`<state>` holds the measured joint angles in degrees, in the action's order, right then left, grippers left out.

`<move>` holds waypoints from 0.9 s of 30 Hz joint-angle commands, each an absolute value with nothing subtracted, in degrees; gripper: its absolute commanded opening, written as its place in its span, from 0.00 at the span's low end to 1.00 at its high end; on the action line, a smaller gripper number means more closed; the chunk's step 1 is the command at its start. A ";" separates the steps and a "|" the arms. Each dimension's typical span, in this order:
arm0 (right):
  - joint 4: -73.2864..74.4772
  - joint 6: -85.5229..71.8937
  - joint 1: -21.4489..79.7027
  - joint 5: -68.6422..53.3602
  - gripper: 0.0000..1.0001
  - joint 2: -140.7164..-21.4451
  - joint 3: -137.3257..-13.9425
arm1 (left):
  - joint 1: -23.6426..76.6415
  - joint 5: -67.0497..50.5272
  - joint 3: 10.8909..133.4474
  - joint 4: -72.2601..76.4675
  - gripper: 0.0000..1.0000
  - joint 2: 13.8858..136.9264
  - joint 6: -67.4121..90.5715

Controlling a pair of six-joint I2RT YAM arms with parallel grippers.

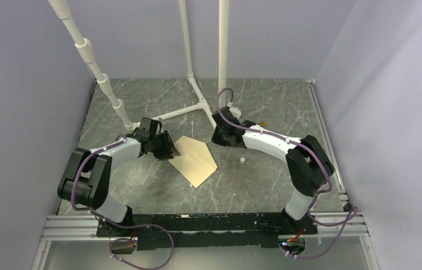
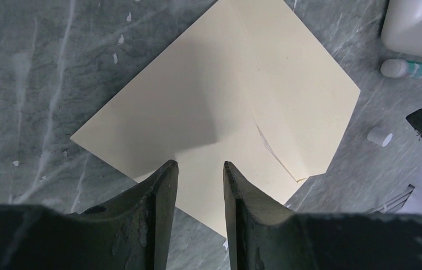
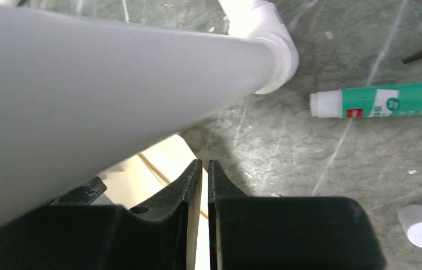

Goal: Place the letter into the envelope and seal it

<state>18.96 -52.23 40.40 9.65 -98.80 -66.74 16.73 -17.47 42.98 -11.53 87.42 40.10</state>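
The tan envelope [image 1: 195, 161] lies flat on the table between my two grippers, and its flap is open, spread out from the body. It fills the left wrist view [image 2: 242, 101]. No grid-lined letter shows in any view. My left gripper [image 1: 171, 152] is open and empty, its fingertips [image 2: 166, 171] just above the envelope's near-left corner. My right gripper [image 1: 216, 139] is shut with nothing seen between the jaws, and sits at the envelope's far-right corner. A strip of the envelope [image 3: 158, 169] shows beside that gripper [image 3: 205, 164].
A green-and-white glue stick [image 3: 377, 100] lies right of the right gripper and also shows in the left wrist view [image 2: 405, 68]. Its white cap [image 1: 243, 160] lies loose right of the envelope. White PVC pipes [image 1: 194, 84] stand on the table behind, and one fills the right wrist view's upper left [image 3: 113, 84].
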 commanded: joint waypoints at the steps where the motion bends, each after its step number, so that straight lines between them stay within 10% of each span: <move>1: 18.22 -53.70 40.60 12.10 0.13 -97.82 -64.26 | 17.74 -14.68 42.63 -9.44 0.40 88.47 40.35; 27: 2.48 -57.57 42.17 -7.40 0.13 -93.05 -52.90 | 21.71 -9.84 43.14 -14.25 0.26 93.40 39.81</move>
